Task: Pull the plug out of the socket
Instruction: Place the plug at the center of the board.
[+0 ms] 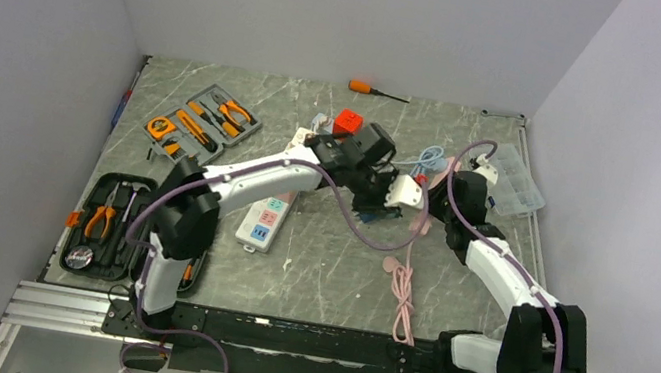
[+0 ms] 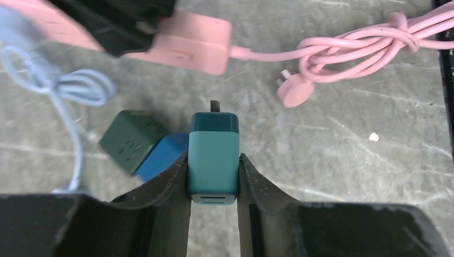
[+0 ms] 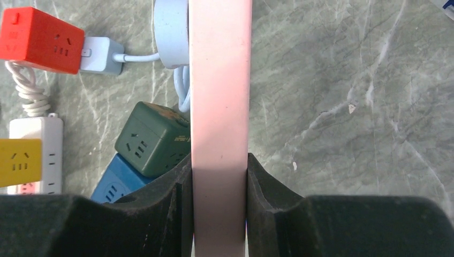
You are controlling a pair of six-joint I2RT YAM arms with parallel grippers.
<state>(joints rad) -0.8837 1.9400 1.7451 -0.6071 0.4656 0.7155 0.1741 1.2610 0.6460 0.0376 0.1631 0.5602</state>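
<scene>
My left gripper [image 2: 213,167] is shut on a teal plug [image 2: 213,142] and holds it above the table; its metal prong [image 2: 215,105] is bare and sits in no socket. The pink power strip [image 2: 187,45] lies apart from it, further up the left wrist view. My right gripper [image 3: 219,179] is shut on that pink strip [image 3: 219,101], which runs straight out between its fingers. In the top view both grippers, the left [image 1: 375,196] and the right [image 1: 427,203], meet near the table's middle.
A green socket cube [image 3: 152,138] and a blue one [image 3: 115,182] lie under the grippers. The strip's pink cable [image 2: 364,43] and its plug [image 2: 294,92] lie toward the table's near edge. A red cube [image 3: 40,40], a white strip [image 1: 266,216], tool cases [image 1: 206,120] and a clear box [image 1: 518,180] surround them.
</scene>
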